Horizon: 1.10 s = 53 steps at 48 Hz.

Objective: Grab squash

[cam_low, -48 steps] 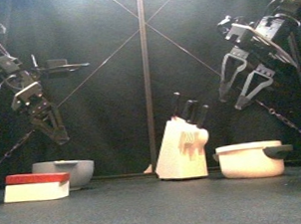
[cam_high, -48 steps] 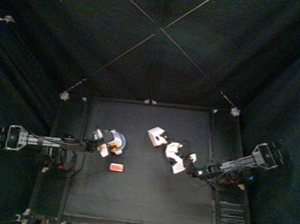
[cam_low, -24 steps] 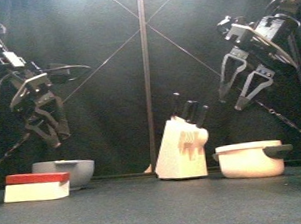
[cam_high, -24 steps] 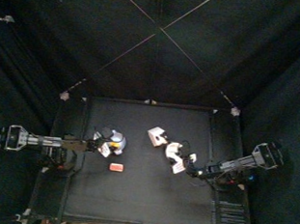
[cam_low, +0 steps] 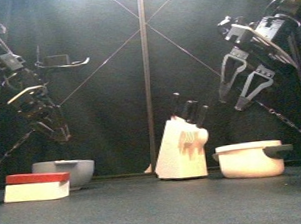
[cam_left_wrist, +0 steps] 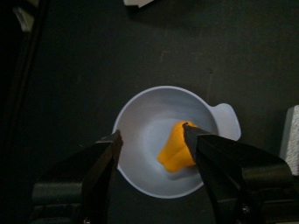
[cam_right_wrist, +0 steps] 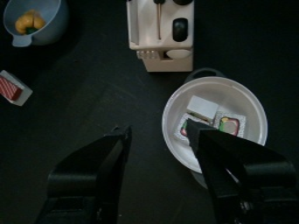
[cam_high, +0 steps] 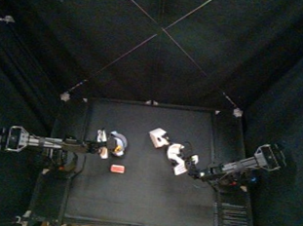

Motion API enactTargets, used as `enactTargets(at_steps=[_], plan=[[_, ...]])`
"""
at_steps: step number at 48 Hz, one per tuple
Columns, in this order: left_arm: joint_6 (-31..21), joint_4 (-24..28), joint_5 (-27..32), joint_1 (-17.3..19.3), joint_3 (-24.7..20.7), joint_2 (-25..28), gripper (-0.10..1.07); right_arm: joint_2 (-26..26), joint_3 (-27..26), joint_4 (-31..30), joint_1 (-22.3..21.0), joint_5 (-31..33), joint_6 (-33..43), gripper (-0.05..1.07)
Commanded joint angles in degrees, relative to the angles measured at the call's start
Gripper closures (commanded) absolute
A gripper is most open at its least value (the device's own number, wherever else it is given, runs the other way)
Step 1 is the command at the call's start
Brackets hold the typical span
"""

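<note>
Left pincer, jaws wide apart above the squash in the grey bowl, risked striking the bowl's rim on descent

Robot lab — black curtains all round

- the bench has a matt black top that gives back almost no light.
- the grey bowl looks like smooth plastic with a soft sheen along its rim.
- the squash is a smooth, matt orange piece, like moulded plastic.
- the white pot appears smooth and slightly glossy inside.
- the knife block looks pale, smooth and matt.
- the curtains are dull black cloth.
</note>
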Motion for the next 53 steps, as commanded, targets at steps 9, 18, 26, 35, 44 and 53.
enactTargets(at_steps=[9,18,26,35,44,53], plan=[[14.68,-15.91,3.16,-1.05,-2.81,-0.26,0.04,-0.62,-0.44,-0.18,-0.35,0.09,0.09,0.15],[30.41,-30.23,11.87,-0.18,-7.12,0.0,0.04,-0.53,-0.53,-0.09,-0.62,0.09,0.09,0.15],[44.21,-38.32,11.51,5.45,-7.56,0.79,0.04,-0.44,-0.53,-0.18,-0.79,-1.23,-0.18,0.15],[53.09,-42.63,4.83,10.81,-5.71,2.11,0.04,-0.35,-0.35,-0.18,-1.49,-1.93,-0.18,0.15],[56.78,-45.26,2.11,11.43,-5.71,6.06,0.04,-0.18,-0.35,-0.18,-2.11,-2.72,-0.18,0.15],[57.04,-45.53,1.58,11.6,-6.42,11.34,0.04,0.0,-0.35,-0.18,-2.29,-3.16,-0.26,0.15]])
